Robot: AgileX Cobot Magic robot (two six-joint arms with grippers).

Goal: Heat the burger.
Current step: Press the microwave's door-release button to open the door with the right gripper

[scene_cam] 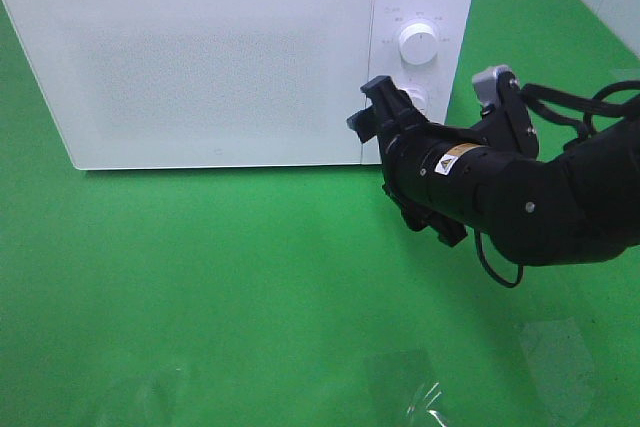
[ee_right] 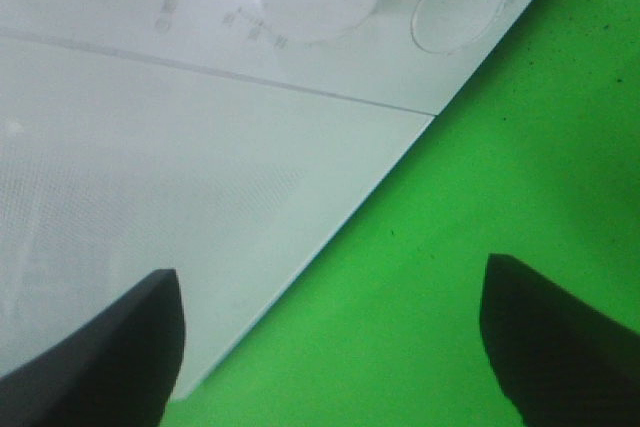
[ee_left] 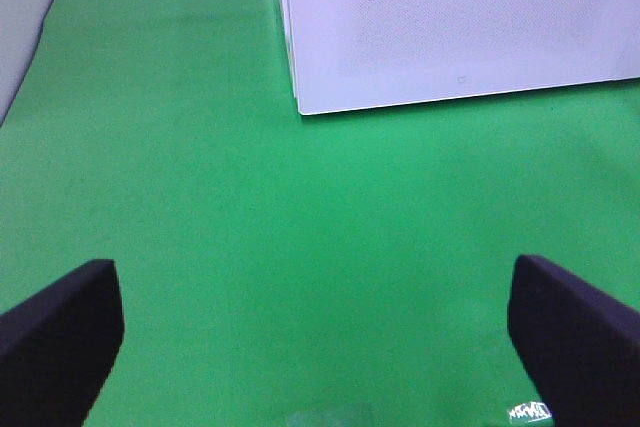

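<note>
Hovering before the boxy, glossy white microwave (scene_cam: 200,57), matte black right jaws gape.

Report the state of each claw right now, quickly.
Left claw: open, holding nothing, over the green mat.
Right claw: open, holding nothing, close to the front of the microwave.

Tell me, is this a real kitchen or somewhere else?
Probably a robot testing table, not a home kitchen. A white microwave sits on a bright green mat, and a black robot arm reaches toward its dials.
</note>
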